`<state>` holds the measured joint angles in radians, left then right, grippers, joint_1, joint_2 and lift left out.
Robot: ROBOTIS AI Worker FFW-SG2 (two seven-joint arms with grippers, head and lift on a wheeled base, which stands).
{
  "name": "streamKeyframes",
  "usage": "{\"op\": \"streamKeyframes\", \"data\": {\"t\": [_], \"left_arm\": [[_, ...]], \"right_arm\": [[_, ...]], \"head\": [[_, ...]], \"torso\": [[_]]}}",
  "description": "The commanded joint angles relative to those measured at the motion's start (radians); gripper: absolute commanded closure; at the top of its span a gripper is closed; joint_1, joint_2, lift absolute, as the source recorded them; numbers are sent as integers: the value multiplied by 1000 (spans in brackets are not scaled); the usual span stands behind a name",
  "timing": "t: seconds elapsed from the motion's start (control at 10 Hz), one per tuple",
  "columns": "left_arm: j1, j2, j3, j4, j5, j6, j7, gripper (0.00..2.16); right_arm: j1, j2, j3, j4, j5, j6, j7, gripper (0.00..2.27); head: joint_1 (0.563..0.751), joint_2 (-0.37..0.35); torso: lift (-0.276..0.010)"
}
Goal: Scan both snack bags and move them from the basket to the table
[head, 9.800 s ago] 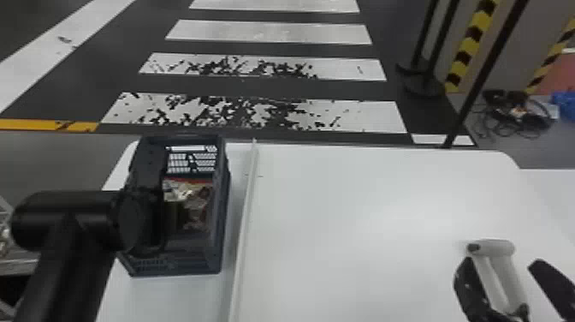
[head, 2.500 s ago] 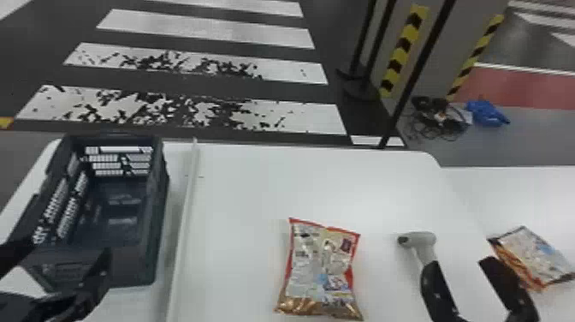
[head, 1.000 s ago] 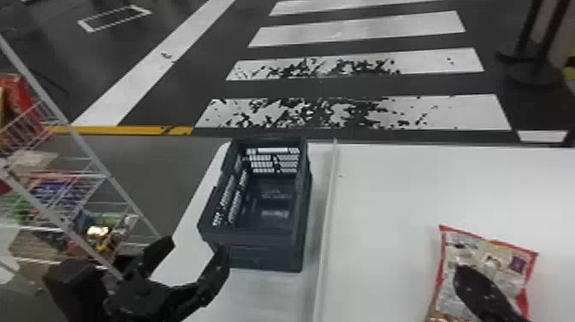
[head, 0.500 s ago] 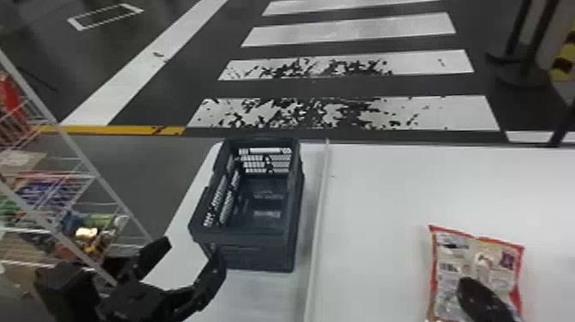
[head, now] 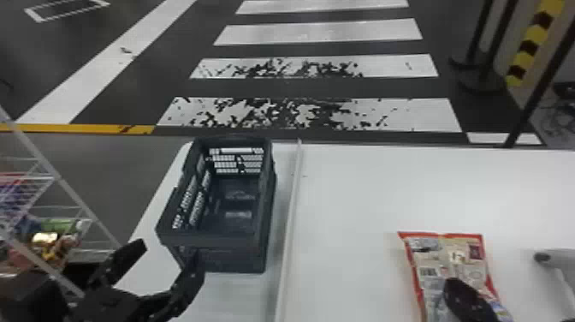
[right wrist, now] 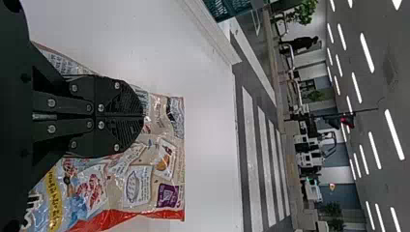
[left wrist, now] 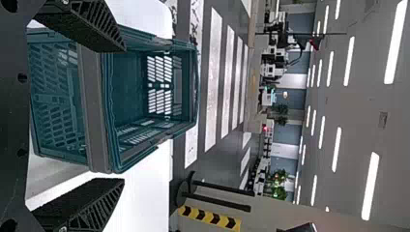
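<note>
White wire shelving (head: 28, 141) stands at your far left, with colourful packages (head: 60, 225) on it. To its right is your left gripper (head: 169, 251), its jaws well apart by the near end of the basket (head: 209, 240); whether they touch it, you cannot tell. The basket is dark plastic with slotted walls, upright on the white tabletop (head: 363, 192). In the left wrist view, its near wall shows beyond the gap between the jaws. Just right of it, a pale raised strip (head: 289, 222) runs along the tabletop.

Farther right, the snack bag (head: 449, 252) lies flat on the tabletop, glossy and a little crinkled. Red borders frame its beige printed face, and you can pick out a small purple panel near its far right corner. Your right gripper (head: 455, 287) is over the bag. In the right wrist view, its jaws are together, tip against tip, with printed film showing on either side, pale blue and yellow in one part; you cannot tell whether any film is caught between them. To the bag's right lies a pale handled device (head: 560, 256) with a dark round end, apart from the bag.
</note>
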<state>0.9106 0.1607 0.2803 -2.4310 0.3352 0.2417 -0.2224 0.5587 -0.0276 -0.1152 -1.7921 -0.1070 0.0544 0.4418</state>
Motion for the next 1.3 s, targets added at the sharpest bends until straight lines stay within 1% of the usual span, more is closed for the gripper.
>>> {"op": "streamKeyframes", "data": {"t": [0.0, 0.1, 0.3, 0.5, 0.9, 1.2], "left_arm": [[-2, 2, -7, 0, -4, 0, 0, 29], [-2, 2, -12, 0, -10, 0, 2, 29], [-6, 3, -15, -3, -12, 0, 2, 29], [-6, 5, -16, -2, -13, 0, 2, 29], [-12, 7, -16, 15, -13, 0, 0, 29], [-24, 11, -15, 41, -13, -18, -5, 29]], "right_arm": [[1, 0, -6, 4, -3, -3, 0, 2250], [7, 0, -6, -9, -16, -3, 2, 2250], [20, 0, -1, -78, -37, 25, 2, 2250], [-14, 5, -3, -90, -39, 92, -2, 2250], [-118, 12, 46, -16, -22, 157, -49, 2253], [-157, 12, 52, 17, -7, 163, -78, 2250]], "head": [[695, 126], [695, 115], [695, 111], [695, 113], [695, 121], [695, 145]], "torso": [[-98], [-98], [-98], [-98], [-98], [-98]]}}
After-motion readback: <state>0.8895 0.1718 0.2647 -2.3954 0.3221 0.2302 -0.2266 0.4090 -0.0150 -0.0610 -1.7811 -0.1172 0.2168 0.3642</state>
